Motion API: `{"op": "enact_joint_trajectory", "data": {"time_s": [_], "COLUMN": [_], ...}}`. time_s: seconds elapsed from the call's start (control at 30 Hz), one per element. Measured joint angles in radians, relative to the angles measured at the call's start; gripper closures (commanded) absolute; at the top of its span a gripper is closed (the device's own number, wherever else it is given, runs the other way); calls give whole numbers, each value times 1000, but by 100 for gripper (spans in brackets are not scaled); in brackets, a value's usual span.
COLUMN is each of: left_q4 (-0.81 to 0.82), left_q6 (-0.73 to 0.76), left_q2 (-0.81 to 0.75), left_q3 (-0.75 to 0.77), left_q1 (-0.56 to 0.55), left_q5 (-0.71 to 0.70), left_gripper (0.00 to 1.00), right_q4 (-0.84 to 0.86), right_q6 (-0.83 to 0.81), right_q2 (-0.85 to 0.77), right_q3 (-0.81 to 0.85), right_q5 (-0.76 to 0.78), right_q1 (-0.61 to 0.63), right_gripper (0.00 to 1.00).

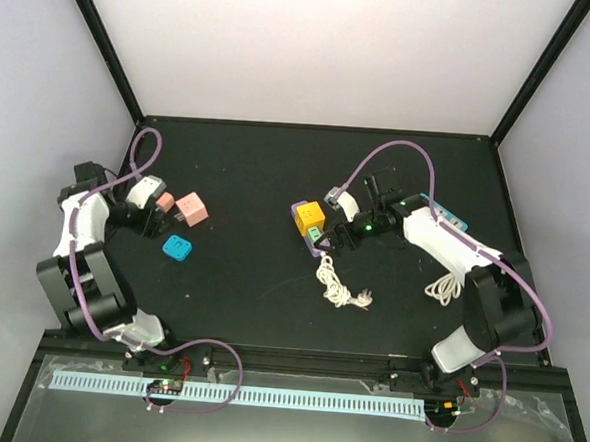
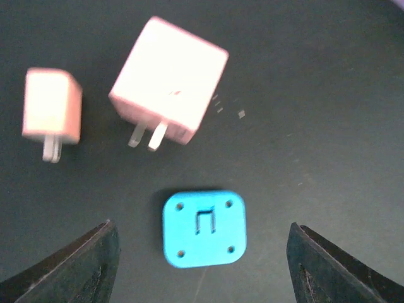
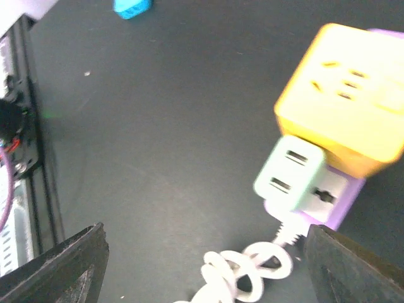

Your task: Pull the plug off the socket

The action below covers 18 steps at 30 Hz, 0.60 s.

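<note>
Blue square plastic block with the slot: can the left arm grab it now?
Probably yes. The left gripper hangs open over the blue square block, a finger each side, nothing covering it; the pink plugs lie apart beyond.

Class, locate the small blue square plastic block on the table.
The blue block lies on the left half of the black table in the top view, just toward the near edge from the larger pink cube charger.

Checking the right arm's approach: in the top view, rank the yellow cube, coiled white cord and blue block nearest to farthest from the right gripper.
1. Yellow cube, just left of the right gripper.
2. Coiled white cord, toward the near edge.
3. Blue block, far left.
</note>
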Motion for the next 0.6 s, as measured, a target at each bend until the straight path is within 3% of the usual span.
{"op": "enact_joint_trajectory", "data": {"time_s": [0.4,0.6], "left_q4": [80,133], "left_q6": [-60,-159], "left_q2": [-314,-317], "left_q3": [-53,-53], "left_q1": [-395,-473], "left_q5": [22,33], "left_gripper": [20,20], "right_q4": [171,261], "right_q6": [100,132], "right_q2": [53,70], "right_q3": [-51,-79], "right_q5": [240,383], "right_q1": [-8,94], "right_gripper": [25,29]}}
